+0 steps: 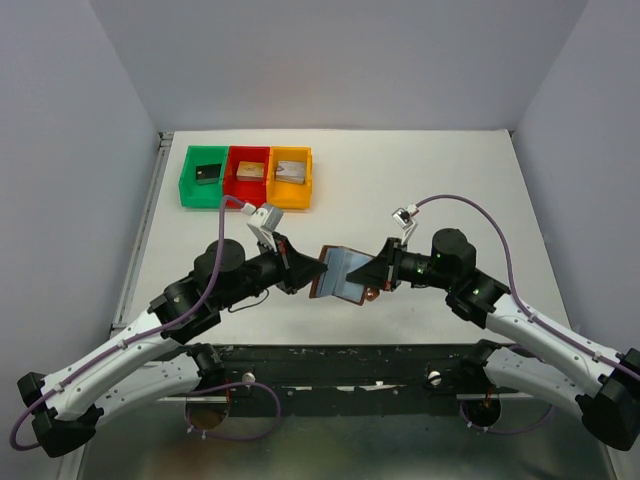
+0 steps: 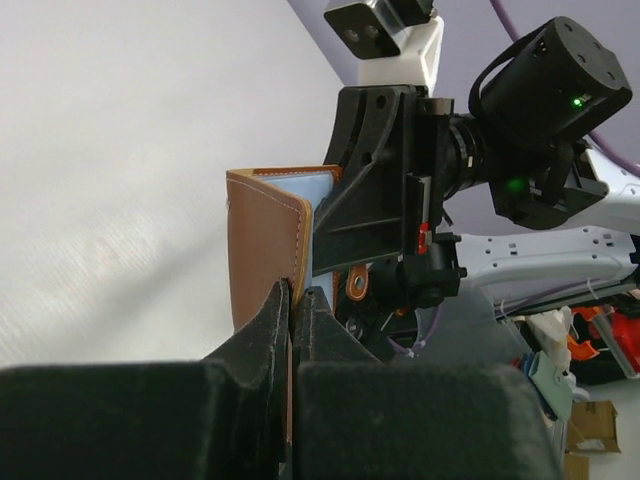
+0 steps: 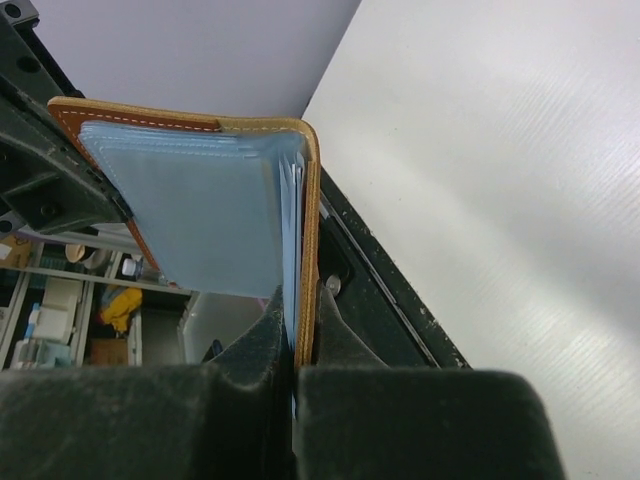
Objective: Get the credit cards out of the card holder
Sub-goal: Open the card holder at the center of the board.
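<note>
Holder (image 1: 345, 272): spread open like a book and pinched at both ends, on the near side of the red bin (image 1: 248, 172) and well apart from it, apparently lifted off the bench (image 1: 430, 190). Left fingers (image 1: 306, 272) clamped tight on the brown leather edge of one flap. Right fingers (image 1: 378, 272) clamped just as tight on the opposite flap, leather outside, pale blue pockets (image 3: 190, 200) inside. No gap in either pair beyond the thickness of the flap. Cards not plainly seen: only thin pale edges tucked beside the right pinch, too narrow to tell colours.

Judged step: steadying the opened holder before drawing a first card. To do it well:

- Hold one pinch firm on leather alone, off the pocket mouths, to avoid clamping a card shut.
- Free the other fingers, then re-grip on a card's exposed edge only, never pocket and card together.
- Pull slowly, straight along the pocket and parallel to the flap, without twisting, for fear of creasing the leather or jamming the card.
- Watch for slip at the single pinch during the pull.
- Lay each card flat on the bench, on the red bin's near side.
</note>
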`<action>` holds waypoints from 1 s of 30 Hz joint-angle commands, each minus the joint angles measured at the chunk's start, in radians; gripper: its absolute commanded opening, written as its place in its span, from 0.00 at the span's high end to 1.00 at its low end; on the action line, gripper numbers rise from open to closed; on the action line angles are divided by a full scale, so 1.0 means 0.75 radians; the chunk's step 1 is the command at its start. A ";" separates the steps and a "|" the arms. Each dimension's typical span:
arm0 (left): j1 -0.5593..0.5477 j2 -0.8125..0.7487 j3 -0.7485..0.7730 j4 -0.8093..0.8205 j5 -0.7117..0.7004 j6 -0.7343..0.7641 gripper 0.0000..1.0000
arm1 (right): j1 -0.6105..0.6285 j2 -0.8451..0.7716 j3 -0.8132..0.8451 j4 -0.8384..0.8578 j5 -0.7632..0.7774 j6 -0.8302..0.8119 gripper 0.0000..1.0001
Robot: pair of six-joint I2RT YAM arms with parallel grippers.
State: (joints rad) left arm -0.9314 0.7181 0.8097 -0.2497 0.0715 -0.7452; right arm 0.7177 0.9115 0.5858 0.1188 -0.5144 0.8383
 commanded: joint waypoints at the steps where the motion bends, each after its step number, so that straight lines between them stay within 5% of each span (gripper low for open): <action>1: -0.006 0.008 0.023 0.133 0.111 -0.015 1.00 | -0.008 0.002 -0.014 0.073 -0.059 0.030 0.91; 6: -0.006 0.041 0.076 -0.006 0.027 -0.015 1.00 | -0.010 -0.025 -0.012 0.079 -0.052 0.038 0.46; 8: -0.006 0.047 0.078 -0.007 0.027 -0.017 1.00 | -0.010 -0.029 -0.012 0.081 -0.052 0.038 0.37; 23: -0.006 0.043 0.121 -0.141 -0.130 0.002 1.00 | -0.020 -0.066 0.006 0.030 -0.030 0.040 0.18; 30: -0.016 0.116 0.188 -0.180 -0.155 -0.002 1.00 | -0.020 0.036 0.107 -0.085 -0.034 0.013 0.17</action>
State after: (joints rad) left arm -0.9318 0.7738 0.8906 -0.3664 -0.0006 -0.7483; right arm 0.7105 0.8982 0.6048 0.1162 -0.5327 0.8665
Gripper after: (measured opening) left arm 0.048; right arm 0.831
